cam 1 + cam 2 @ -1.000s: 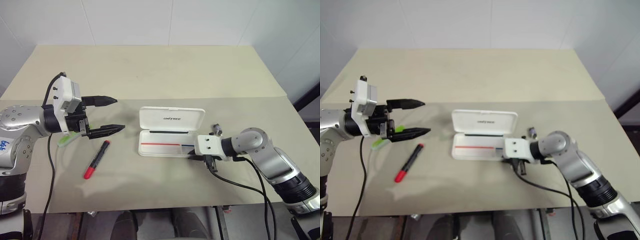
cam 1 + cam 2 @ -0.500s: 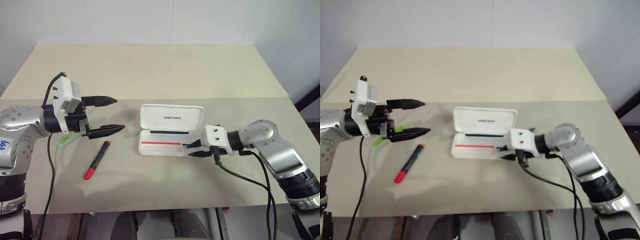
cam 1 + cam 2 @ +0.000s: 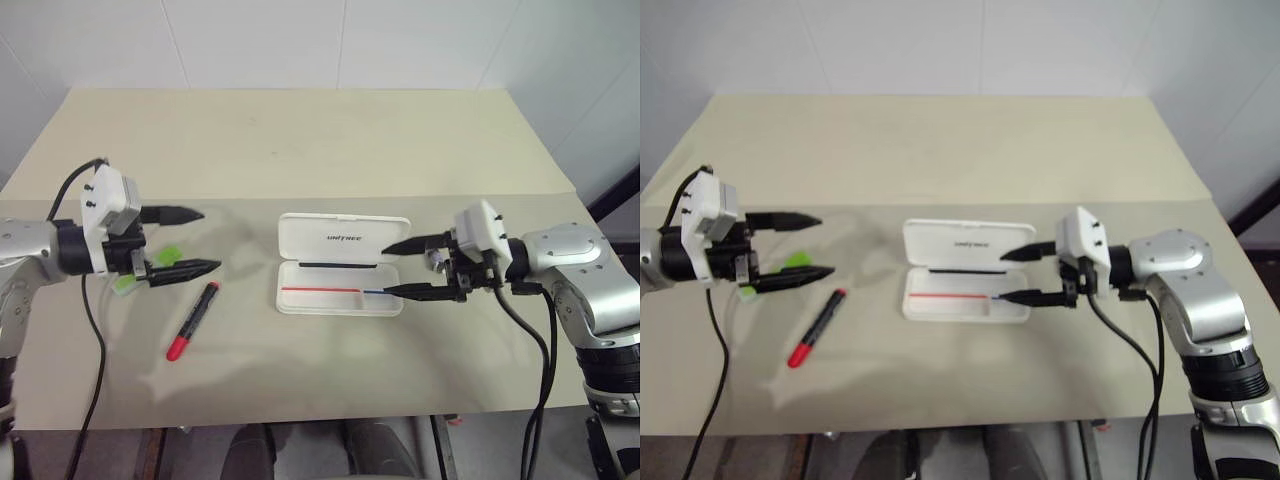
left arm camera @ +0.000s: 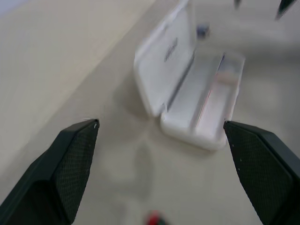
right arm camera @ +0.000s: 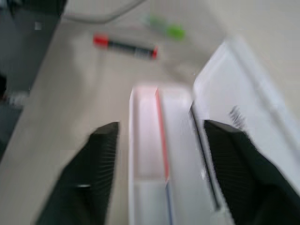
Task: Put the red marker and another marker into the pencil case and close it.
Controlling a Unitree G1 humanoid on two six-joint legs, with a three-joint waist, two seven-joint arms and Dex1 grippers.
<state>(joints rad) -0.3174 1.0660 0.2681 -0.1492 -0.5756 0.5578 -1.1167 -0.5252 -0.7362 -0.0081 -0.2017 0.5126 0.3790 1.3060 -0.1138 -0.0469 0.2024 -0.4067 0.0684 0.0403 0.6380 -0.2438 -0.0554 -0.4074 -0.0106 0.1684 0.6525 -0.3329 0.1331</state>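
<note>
Head view: the flat white hard-plastic pencil case (image 3: pixel 342 265) lies open mid-counter, lid reading "UNITREE". The black red-capped marker (image 3: pixel 193 320) and lime-green highlighter (image 3: pixel 145 268) lie left, under the left tool (image 3: pixel 190 241), fingers apart. The right tool (image 3: pixel 415 268) is spread beside the case. Left wrist view: lower over the marker's middle before closing.

Silver-grey jointed arms carry white wrist blocks, black tapered fingers (image 3: pixel 180 269) with textured pads, and trailing black cables.

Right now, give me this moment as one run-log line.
flat white plastic pencil case: open, empty | red-capped black marker: on table | lime-green highlighter: on table | left tool: open, empty | right tool: open, empty
</note>
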